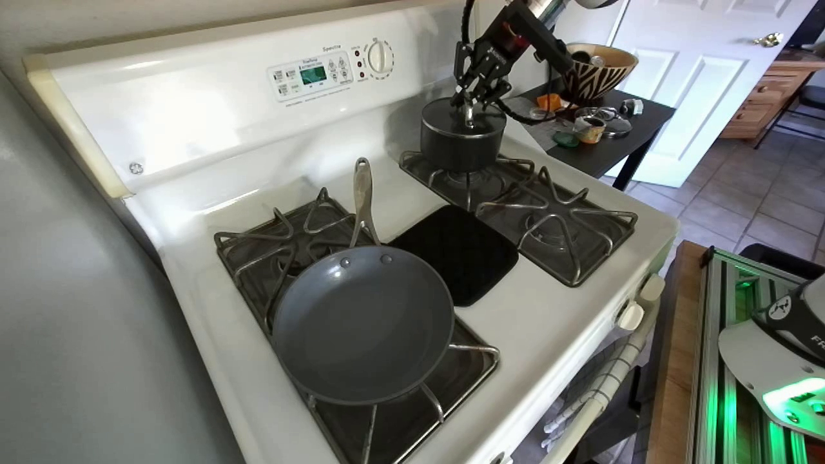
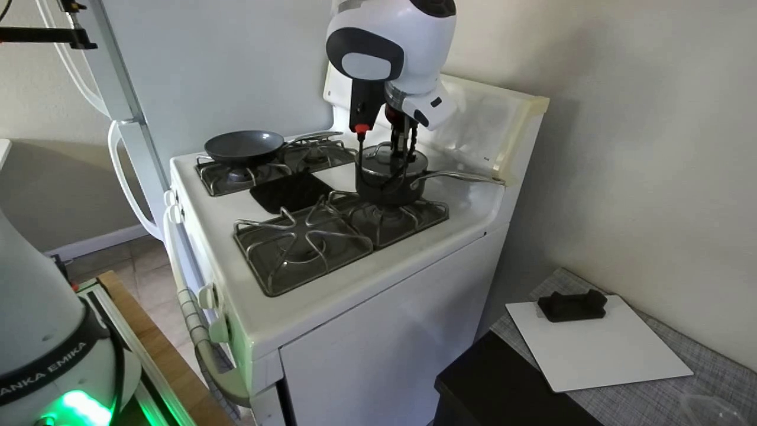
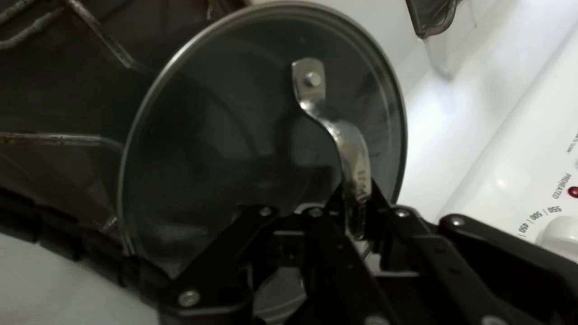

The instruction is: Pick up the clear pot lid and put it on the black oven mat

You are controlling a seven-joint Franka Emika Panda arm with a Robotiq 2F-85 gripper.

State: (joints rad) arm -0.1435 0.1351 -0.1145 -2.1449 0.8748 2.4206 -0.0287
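The clear pot lid (image 1: pixel 440 117), round glass with a thin metal rim and a metal strap handle, sits on the dark pot (image 1: pixel 451 149) on the rear burner. It also shows in an exterior view (image 2: pixel 376 160) and fills much of the wrist view (image 3: pixel 216 113). My gripper (image 1: pixel 469 108) points down over the lid. In the wrist view its fingers (image 3: pixel 354 205) are closed against both sides of the handle. No gap under the lid shows. The plain black oven mat (image 1: pixel 454 248) lies flat between the burners, also in an exterior view (image 2: pixel 293 190); I cannot make it out in the wrist view.
A large grey frying pan (image 1: pixel 364 325) sits on the burners beside the mat, overhanging its edge in view. Raised iron grates (image 1: pixel 557 229) flank the mat. The pot's handle (image 2: pixel 464 176) points to the stove's back right corner. Another glass lid (image 1: pixel 615 125) lies on the side table.
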